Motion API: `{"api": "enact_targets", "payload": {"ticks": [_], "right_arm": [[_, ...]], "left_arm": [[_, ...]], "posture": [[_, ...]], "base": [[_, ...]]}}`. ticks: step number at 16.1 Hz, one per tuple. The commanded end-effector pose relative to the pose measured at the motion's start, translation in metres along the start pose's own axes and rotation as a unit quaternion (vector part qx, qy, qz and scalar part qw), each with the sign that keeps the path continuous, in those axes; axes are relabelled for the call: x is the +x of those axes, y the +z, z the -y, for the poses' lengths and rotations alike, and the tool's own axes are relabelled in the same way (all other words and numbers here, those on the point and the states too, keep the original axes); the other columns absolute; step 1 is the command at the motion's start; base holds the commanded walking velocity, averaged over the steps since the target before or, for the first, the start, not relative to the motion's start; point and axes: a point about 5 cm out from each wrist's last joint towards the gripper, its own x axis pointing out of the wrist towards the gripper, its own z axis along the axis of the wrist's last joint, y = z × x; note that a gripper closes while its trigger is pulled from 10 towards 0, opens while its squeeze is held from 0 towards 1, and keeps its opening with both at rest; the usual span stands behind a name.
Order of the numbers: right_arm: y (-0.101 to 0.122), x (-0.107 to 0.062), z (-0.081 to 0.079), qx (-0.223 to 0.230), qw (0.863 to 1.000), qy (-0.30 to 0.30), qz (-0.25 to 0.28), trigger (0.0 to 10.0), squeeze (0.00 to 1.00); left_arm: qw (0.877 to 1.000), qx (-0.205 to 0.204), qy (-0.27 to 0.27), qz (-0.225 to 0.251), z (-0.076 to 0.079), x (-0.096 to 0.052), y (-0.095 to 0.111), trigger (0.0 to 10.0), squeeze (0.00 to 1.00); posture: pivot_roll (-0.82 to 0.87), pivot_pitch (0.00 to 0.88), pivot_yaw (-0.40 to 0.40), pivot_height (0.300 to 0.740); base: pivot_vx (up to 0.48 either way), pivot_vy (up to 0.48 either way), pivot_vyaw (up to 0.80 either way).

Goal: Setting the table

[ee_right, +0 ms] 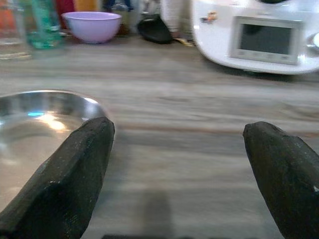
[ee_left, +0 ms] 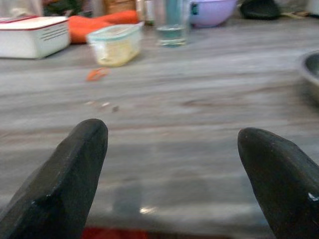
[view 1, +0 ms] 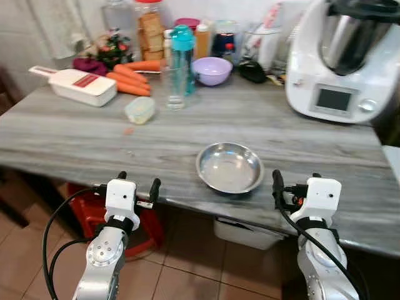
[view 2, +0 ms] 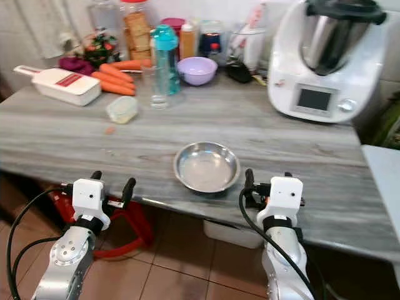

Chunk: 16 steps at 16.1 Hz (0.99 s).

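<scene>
You stand at the near edge of the grey table (view 1: 75, 134), both arms raised just short of it. Taking the steel dish (view 1: 229, 166) as your reference: the big white kitchen machine (view 1: 342, 59) sits beyond it to the right, the white slicer box (view 1: 83, 85) far beyond to the left with the carrots (view 1: 128, 78) beside it. The teal bottle (view 1: 182, 57) and drinking glass (view 1: 175, 89) stand well behind the dish, the purple bowl (view 1: 212, 70) just right of them, the small lidded tub (view 1: 139, 110) behind and left.

The dish lies close to the table's near edge, between your two grippers. The right gripper (view 1: 295, 182) is just beside its right rim, fingers spread wide, empty. The left gripper (view 1: 137, 185) is well to the dish's left, fingers likewise apart, empty.

Risks, in my judgement:
- A low approach could strike the table edge.
- Nudging the smooth, shallow rim could slide the dish off the edge.
- Reaching deep risks toppling the glass or bottle.
</scene>
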Motion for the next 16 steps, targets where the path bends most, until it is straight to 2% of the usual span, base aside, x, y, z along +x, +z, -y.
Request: {"api": "enact_targets", "payload": {"ticks": [1, 5, 10, 16], "right_arm": [[0.0013, 0.0015, -0.0025, 0.002, 1.000, 0.007, 0.002, 10.0, 0.00], [0.0039, 0.0044, -0.0005, -0.002, 1.000, -0.006, 0.005, 10.0, 0.00], [0.0011, 0.0039, -0.0026, 0.031, 1.000, -0.003, -0.003, 10.0, 0.00], [-0.0037, 0.0028, -0.0056, 0.036, 0.999, 0.003, -0.016, 10.0, 0.00]], "left_arm": [[1.000, 0.003, 0.006, -0.005, -0.0028, -0.0012, -0.0004, 10.0, 0.00], [1.000, 0.007, 0.004, -0.007, -0.0024, -0.0001, -0.0007, 10.0, 0.00], [1.000, 0.008, 0.004, -0.009, -0.0016, 0.0000, -0.0008, 10.0, 0.00], [1.000, 0.011, 0.003, -0.011, -0.0031, 0.0009, -0.0004, 10.0, 0.00]], "posture": [[0.00, 0.000, -0.005, 0.740], [0.00, 0.000, -0.004, 0.740], [0.00, 0.000, 0.001, 0.740], [0.00, 0.000, 0.006, 0.740]], "base": [[0.000, 0.000, 0.00], [0.000, 0.000, 0.00], [0.000, 0.000, 0.00], [-0.281, 0.000, 0.00]]}}
